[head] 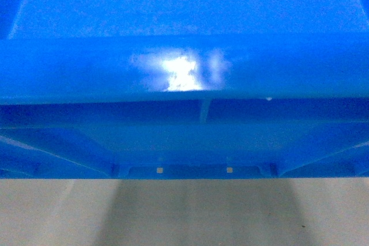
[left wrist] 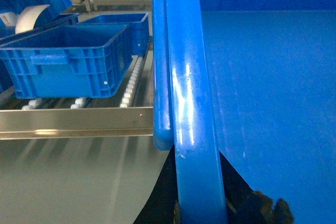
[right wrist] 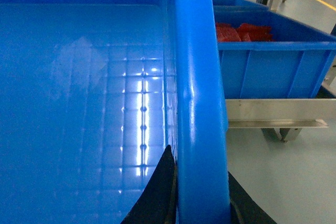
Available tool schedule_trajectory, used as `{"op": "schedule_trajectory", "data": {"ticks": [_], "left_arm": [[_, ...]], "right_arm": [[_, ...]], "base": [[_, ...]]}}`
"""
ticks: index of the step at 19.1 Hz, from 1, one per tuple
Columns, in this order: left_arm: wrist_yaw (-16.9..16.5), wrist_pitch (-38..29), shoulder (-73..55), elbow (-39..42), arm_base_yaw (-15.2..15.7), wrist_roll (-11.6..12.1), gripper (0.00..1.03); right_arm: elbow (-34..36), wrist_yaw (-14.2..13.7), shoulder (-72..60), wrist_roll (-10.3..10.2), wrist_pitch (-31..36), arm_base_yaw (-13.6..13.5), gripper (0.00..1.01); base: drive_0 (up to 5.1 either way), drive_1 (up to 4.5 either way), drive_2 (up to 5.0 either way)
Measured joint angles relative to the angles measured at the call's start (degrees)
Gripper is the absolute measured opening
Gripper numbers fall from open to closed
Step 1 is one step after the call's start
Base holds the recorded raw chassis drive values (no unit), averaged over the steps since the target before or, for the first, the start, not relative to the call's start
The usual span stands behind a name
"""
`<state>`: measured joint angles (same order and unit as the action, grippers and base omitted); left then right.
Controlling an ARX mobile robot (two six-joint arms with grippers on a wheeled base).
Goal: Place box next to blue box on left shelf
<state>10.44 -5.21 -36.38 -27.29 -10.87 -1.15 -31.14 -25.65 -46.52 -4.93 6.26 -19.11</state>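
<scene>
— Where's the big bright blue open-topped plastic crate (head: 184,73)?

— Held up off the grey floor (head: 184,217), filling the head view, open side up. Long axis: can't tell.

— The arms?

— Left gripper (left wrist: 202,211) clamped on its left rim from below, right gripper (right wrist: 202,205) on its right rim.

— Beyond?

— Far left, another blue ribbed crate (left wrist: 68,64) sits on the roller-track shelf (left wrist: 131,82).

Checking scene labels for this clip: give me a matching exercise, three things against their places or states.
Things:
1. box
2. neighbouring blue crate
3. crate with red contents

Places or states:
A. resting on the white rollers of the left shelf
B. rim clamped by both end effectors, left end effector and right end effector
C. right of the held rim, above a metal rail

Pairs: 1-B, 2-A, 3-C
</scene>
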Motion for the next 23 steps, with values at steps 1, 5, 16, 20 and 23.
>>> {"op": "schedule_trajectory", "data": {"ticks": [1, 5, 16, 20, 23], "left_arm": [[0.0, 0.2, 0.0, 0.0, 0.0, 0.0, 0.07], [0.0, -0.3, 0.0, 0.0, 0.0, 0.0, 0.07], [0.0, -0.3, 0.2, 0.0, 0.0, 0.0, 0.07], [0.0, -0.3, 0.1, 0.0, 0.0, 0.0, 0.07], [0.0, -0.3, 0.0, 0.0, 0.0, 0.0, 0.07]], "right_arm": [[0.0, 0.0, 0.0, 0.0, -0.2, 0.0, 0.09], [0.0, 0.0, 0.0, 0.0, 0.3, 0.0, 0.09], [0.0, 0.0, 0.2, 0.0, 0.4, 0.0, 0.09], [0.0, 0.0, 0.1, 0.0, 0.3, 0.0, 0.09], [0.0, 0.0, 0.1, 0.0, 0.4, 0.0, 0.09]], "base": [[0.0, 0.00, 0.0], [0.0, 0.00, 0.0], [0.0, 0.00, 0.0], [0.0, 0.00, 0.0], [0.0, 0.00, 0.0]]}}
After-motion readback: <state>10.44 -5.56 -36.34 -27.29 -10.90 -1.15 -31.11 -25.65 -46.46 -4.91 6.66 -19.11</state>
